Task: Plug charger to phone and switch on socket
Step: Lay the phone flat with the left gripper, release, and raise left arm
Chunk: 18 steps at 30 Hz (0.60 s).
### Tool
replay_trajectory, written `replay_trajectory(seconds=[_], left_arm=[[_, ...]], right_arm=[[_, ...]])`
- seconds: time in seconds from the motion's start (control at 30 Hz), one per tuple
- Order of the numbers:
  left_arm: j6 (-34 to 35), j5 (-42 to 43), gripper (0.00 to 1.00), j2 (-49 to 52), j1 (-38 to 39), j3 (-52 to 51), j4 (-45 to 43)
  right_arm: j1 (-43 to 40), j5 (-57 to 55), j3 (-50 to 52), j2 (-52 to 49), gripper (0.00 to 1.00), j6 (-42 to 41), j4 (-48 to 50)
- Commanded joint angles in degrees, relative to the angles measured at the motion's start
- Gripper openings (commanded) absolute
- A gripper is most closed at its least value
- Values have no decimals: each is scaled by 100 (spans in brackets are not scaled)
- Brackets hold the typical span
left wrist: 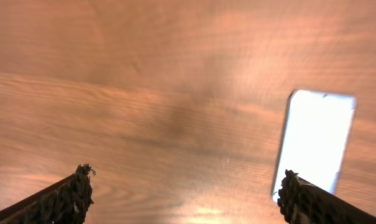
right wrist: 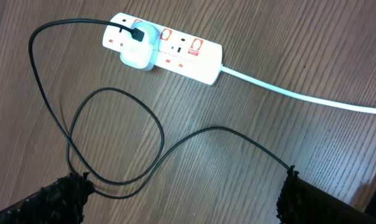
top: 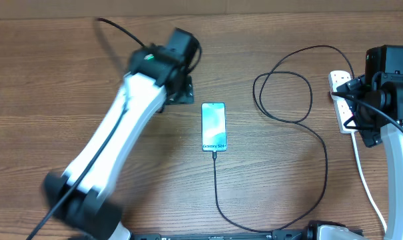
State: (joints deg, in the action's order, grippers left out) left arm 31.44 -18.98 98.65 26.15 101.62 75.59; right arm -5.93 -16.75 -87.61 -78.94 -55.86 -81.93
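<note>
Overhead view, entry one.

Ana: Where is the phone (top: 214, 125) lying?

Ben: It is lying flat near the middle of the table (top: 54, 80). The screen is glowing pale blue, with dark text sitting toward the near short end. The charger (top: 324, 167) is meeting that same end. Whether its tip is sitting fully in, I cannot tell.

Ana: And the cable run?

Ben: It is trailing toward the near table edge, curving right, then crossing itself in a loop before reaching the socket (top: 348, 123) at the right side.

Ana: What is the right wrist camera showing?

Ben: The socket is lying slantwise at the top of the frame. A white plug (right wrist: 137, 55) is sitting near its left end, with the black cable leaving it. The thick white cord (right wrist: 299, 93) is running off to the right. Red marks are showing beside the outlets, but I cannot tell the switch positions. The right gripper (right wrist: 186, 175) is hanging over the socket with jaws spread wide, holding nothing and not touching the socket.

Ana: Left side?

Ben: The left arm (top: 121, 127) is showing blurred overhead, its head sitting just left of the phone. On its wrist camera the left gripper (left wrist: 188, 175) is also standing wide and gripping nothing, with bare wood lying between the fingers (left wrist: 76, 199). The phone is appearing washed-out white at the right, its lower corner hiding behind the right-hand finger.
</note>
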Motion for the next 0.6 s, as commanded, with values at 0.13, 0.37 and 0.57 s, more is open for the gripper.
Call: replay_trajectory(seconds=[0.13, 0.37, 0.57], left_arm=[[4, -1366, 100, -1582, -103, 129, -905], [-1399, -1464, 100, -1963, -302, 129, -3016], [-2944, -1447, 100, -1779, -612, 129, -4312]], right_arm=[[-20, 20, 22, 17, 100, 190, -35], [-20, 37, 22, 17, 100, 192, -326], [-20, 33, 22, 17, 100, 192, -769]])
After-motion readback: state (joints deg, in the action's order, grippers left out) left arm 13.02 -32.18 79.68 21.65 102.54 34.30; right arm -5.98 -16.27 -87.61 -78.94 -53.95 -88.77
